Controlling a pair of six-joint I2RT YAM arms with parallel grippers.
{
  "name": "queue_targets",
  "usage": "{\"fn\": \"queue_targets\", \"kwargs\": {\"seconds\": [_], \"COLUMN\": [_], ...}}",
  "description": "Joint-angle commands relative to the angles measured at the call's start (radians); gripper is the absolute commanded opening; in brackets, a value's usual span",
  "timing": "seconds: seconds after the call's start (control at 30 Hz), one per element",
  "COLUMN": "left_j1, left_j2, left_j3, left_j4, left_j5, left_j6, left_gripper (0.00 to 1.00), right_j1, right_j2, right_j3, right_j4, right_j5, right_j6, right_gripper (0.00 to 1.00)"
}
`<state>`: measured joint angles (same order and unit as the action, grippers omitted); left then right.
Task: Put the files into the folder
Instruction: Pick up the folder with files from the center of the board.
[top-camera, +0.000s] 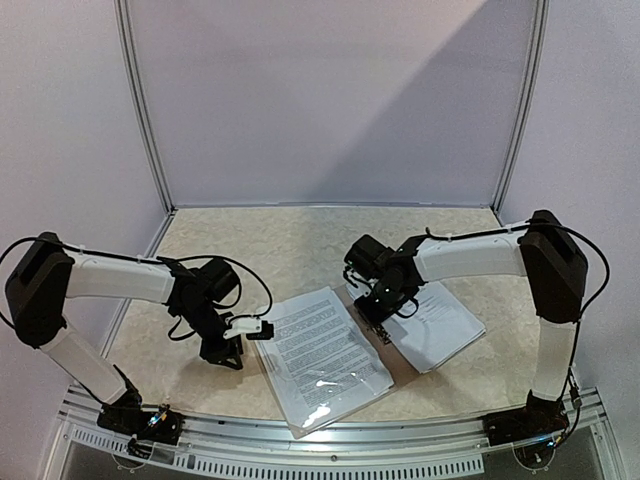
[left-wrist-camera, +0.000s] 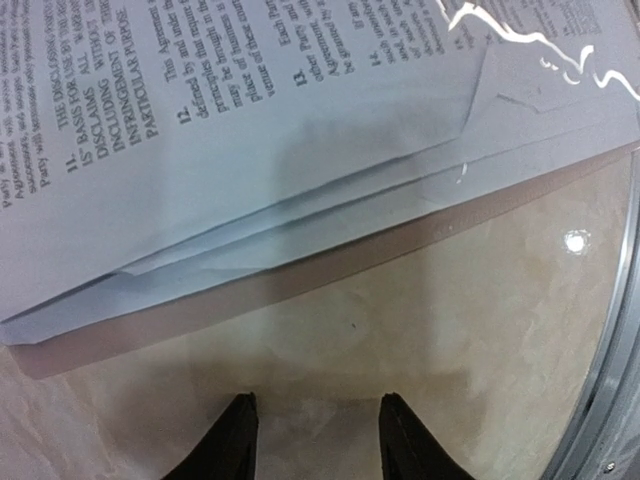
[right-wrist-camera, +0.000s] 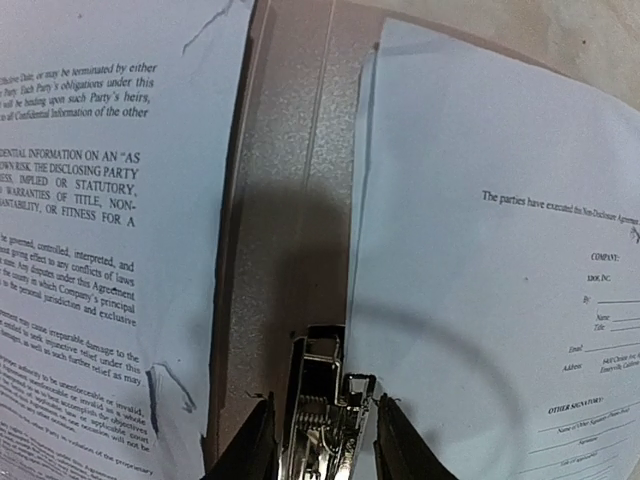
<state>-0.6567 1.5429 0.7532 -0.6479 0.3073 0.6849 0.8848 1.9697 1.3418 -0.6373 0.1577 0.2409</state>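
Note:
The folder (top-camera: 398, 358) lies open on the table, its tan spine (right-wrist-camera: 285, 190) bare between two lots of files. One stack of printed sheets (top-camera: 318, 352) lies on its left half under glossy plastic. Another stack (top-camera: 442, 325) lies on its right half. My right gripper (top-camera: 379, 322) hangs over the spine. Its jaws (right-wrist-camera: 322, 408) stand open around the metal clip (right-wrist-camera: 322, 385), with narrow gaps on both sides. My left gripper (top-camera: 258, 328) is at the folder's left edge, open and empty (left-wrist-camera: 318, 412) over bare table, just short of the folder's brown rim (left-wrist-camera: 250, 292) and the sheets (left-wrist-camera: 250, 130).
A metal rail (top-camera: 330, 432) runs along the table's near edge and shows at the right of the left wrist view (left-wrist-camera: 612, 400). Pale walls with metal posts (top-camera: 145, 110) enclose the back and sides.

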Motion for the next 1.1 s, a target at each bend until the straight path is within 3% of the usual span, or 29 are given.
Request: {"fn": "queue_targets", "kwargs": {"seconds": [0.0,0.17,0.3,0.43,0.7,1.07], "left_j1": [-0.021,-0.023,-0.023,-0.023,0.011,0.244], "left_j2": [0.019,0.019,0.024,0.021,-0.041,-0.063], "left_j3": [-0.038,-0.029,-0.022,-0.019,0.036,0.165], "left_j4": [0.009,0.008,0.008,0.010,0.006,0.002], "left_j5": [-0.008,-0.023,-0.031,-0.036,-0.030,0.161], "left_j6": [-0.016,-0.015,-0.015,-0.021,-0.033,-0.106], "left_gripper": [0.44,0.44,0.44,0.44,0.46,0.54], "right_j1": [0.010,0.011,0.010,0.011,-0.010,-0.107], "right_j2": [0.065,0.091,0.107,0.124,0.068,-0.086], "right_j3": [0.003,0.007,0.024,0.054,0.100,-0.050], "right_j4": [-0.038,-0.042,-0.037,-0.068,-0.052,0.119], "right_j5": [0.004,0.001,0.005,0.016,-0.034,-0.146], "right_j6": [-0.010,-0.017,-0.049,-0.049,-0.009,0.078], "right_gripper": [0.34,0.26,0.10,0.01,0.00,0.00]}}
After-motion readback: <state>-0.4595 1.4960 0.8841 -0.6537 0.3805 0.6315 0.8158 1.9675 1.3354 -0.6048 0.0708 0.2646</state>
